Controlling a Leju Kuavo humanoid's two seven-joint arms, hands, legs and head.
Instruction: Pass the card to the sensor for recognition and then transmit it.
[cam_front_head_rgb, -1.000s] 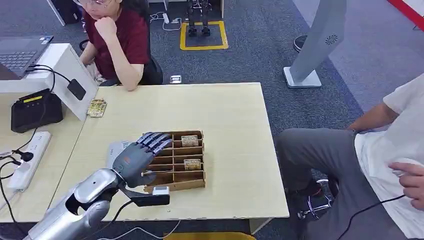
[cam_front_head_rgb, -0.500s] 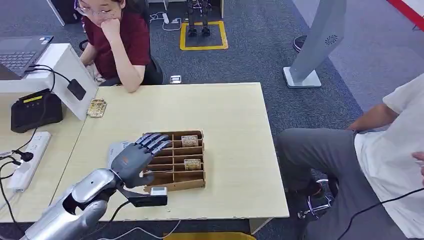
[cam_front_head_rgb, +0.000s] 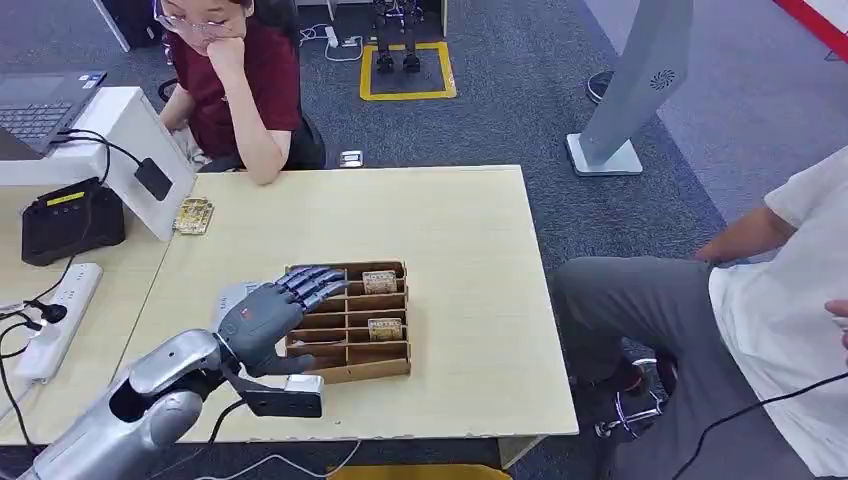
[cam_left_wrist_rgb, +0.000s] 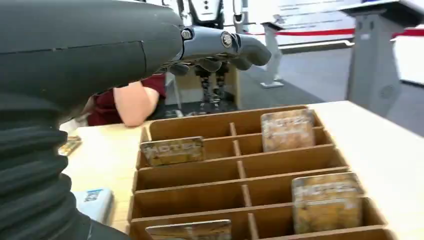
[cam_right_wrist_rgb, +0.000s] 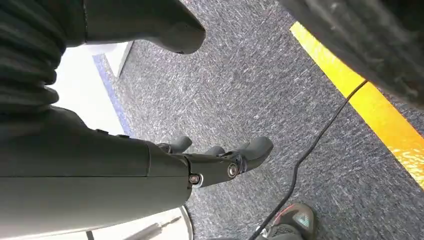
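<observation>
Left hand (cam_front_head_rgb: 262, 318) hovers with fingers spread and empty over the near-left end of the wooden tray (cam_front_head_rgb: 395, 368), which sits near the table's (cam_front_head_rgb: 470, 250) near edge. Right hand (cam_right_wrist_rgb: 220, 162) hangs empty, fingers loosely apart, over the carpet. Cards (cam_front_head_rgb: 384, 328) stand in the tray's slots, with bare tabletop right of and beyond it. Since a second ago, the left hand has drawn slightly back leftward. At the far left, the sensor (cam_front_head_rgb: 152, 178) leans on a white stand.
</observation>
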